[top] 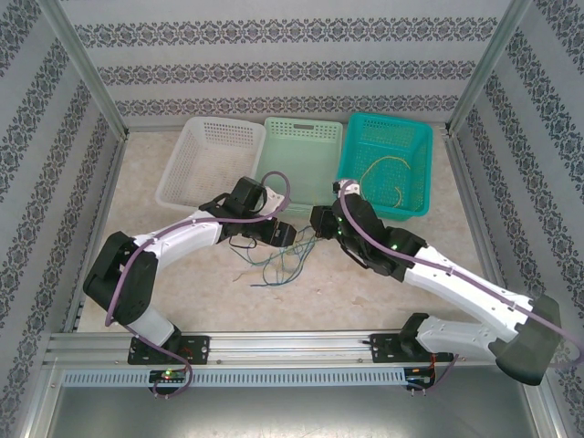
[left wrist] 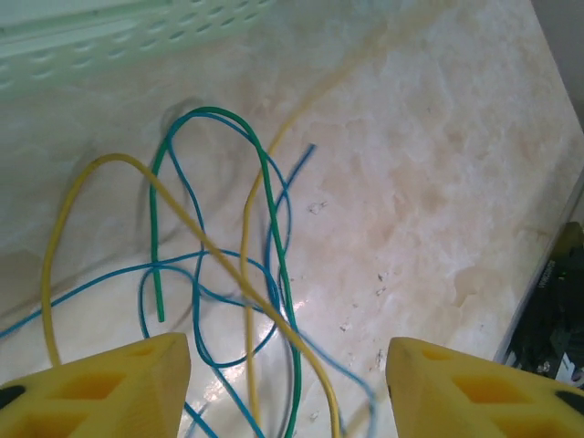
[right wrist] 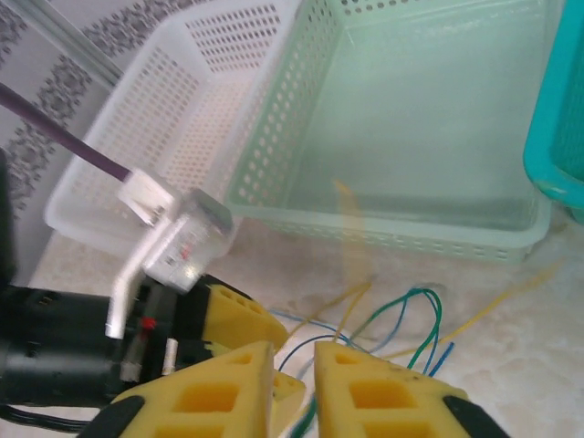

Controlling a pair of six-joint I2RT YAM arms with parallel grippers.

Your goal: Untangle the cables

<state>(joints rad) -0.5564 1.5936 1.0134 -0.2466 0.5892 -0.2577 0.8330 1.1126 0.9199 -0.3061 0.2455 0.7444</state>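
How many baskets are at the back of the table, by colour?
White basket: 1
Pale green basket: 1
Teal basket: 1
Total: 3

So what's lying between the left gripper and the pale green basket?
The tangled cables, on the table, as the left wrist view shows.

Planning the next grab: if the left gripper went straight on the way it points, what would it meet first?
Most likely the tangled cables just ahead of the left gripper, with the table under them; depth is unclear.
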